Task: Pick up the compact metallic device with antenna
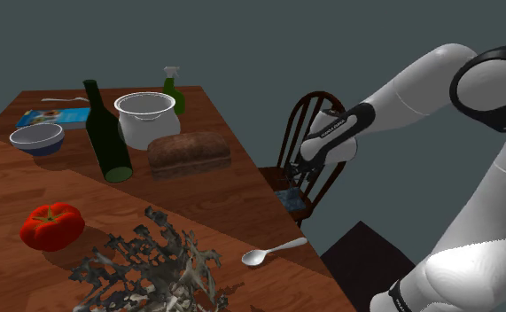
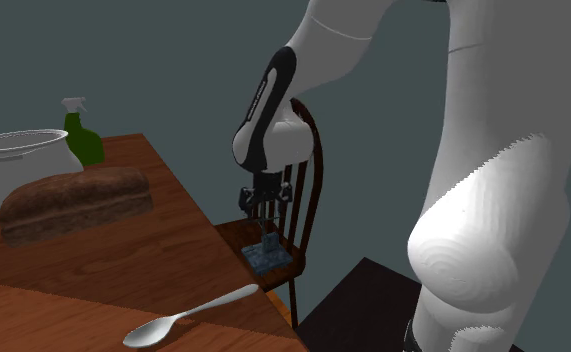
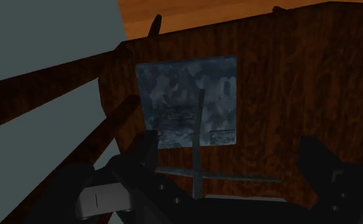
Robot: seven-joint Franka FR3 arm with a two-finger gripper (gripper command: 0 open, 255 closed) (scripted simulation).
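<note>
We see a glossy white arm (image 1: 410, 84) built of fat, rounded links, with dark bands where the links meet. One large joint cap (image 1: 494, 84) shows as a pale grey oval edged in black. A black band (image 1: 335, 128) along the last link carries small pale lettering, too small to read. The gripper (image 2: 265, 215) is all black and angular, with two blocky fingers (image 3: 320, 168). A pale grey block (image 3: 103, 200) with a thin dark line sits on its body.

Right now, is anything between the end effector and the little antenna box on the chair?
Nothing visible: the open end effector hangs right above the device, which lies on the chair seat.
</note>
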